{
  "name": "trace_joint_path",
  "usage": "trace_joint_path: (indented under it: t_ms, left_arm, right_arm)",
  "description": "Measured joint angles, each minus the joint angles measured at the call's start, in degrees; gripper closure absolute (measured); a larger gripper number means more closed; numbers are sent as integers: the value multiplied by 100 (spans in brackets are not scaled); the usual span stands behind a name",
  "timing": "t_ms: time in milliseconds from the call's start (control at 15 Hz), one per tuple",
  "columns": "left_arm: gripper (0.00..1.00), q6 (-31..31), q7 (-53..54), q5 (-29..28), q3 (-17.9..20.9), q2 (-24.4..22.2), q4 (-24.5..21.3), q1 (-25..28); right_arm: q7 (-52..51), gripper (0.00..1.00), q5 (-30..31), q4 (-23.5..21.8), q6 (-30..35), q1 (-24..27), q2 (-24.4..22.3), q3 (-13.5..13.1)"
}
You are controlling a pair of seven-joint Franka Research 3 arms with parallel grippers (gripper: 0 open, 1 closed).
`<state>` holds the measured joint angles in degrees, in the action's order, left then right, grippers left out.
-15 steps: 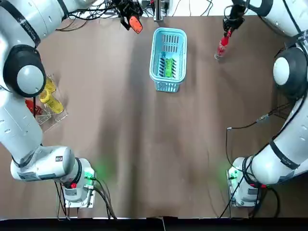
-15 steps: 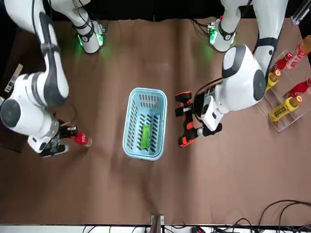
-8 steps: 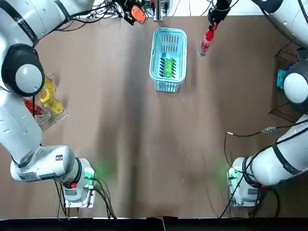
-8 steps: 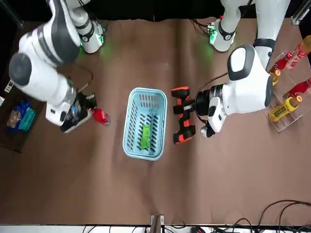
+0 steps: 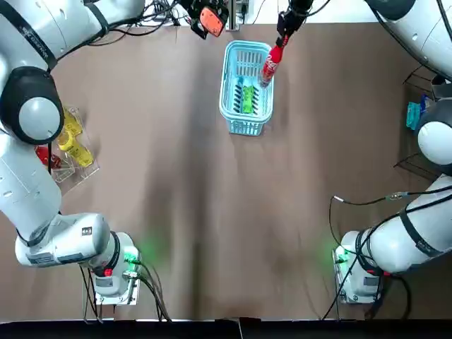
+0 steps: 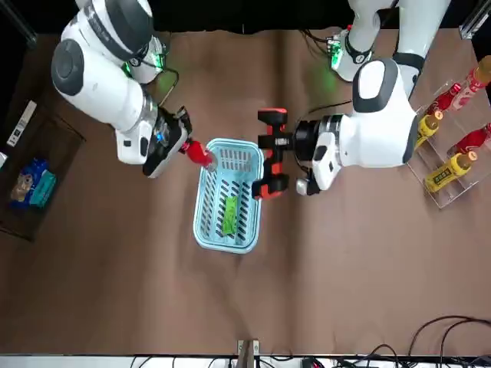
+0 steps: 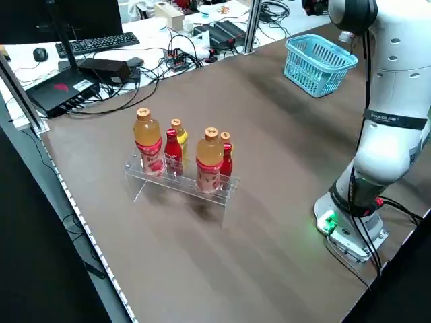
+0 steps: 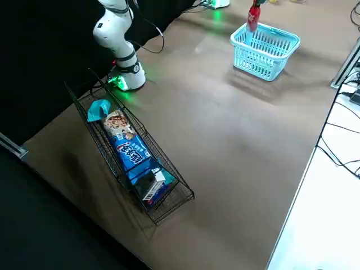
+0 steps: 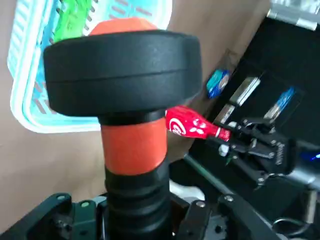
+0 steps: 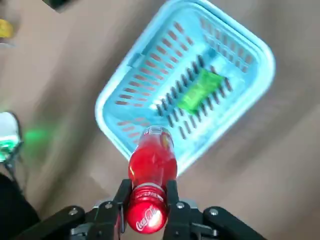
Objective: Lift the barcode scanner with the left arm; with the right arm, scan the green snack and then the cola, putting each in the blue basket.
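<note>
Left arm: extended to the far side of the surface, elbow bent, wrist turned sideways. My left claw (image 6: 287,148) hangs in the air, its fingers clamped on the handle of the barcode scanner (image 6: 269,156).

Right arm: also stretched to the far side, forearm angled inward toward the left arm. My right claw (image 6: 176,143) is raised off the surface. Both fingers (image 10: 172,194) press on the top end of the cola (image 10: 152,161), which points away from my wrist.

Both bases show green lights.
</note>
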<state>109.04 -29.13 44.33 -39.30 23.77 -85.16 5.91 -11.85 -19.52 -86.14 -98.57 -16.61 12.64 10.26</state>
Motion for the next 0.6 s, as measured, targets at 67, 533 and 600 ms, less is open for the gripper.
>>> trace_joint_path:
  t_ms: [67,533,600]
  left_arm:
    - [94,-100,92,1,-9,2,-1,-12]
    - [94,-198,322,1,-24,122,-28,-548]
    - [94,-198,322,1,-24,142,-28,-631]
  right_arm:
    - [-45,68,-147,48,-16,-1,-1,36]
    - [-159,68,-659,390,-236,-29,0,57]
    - [-159,68,-680,395,-268,-28,0,54]
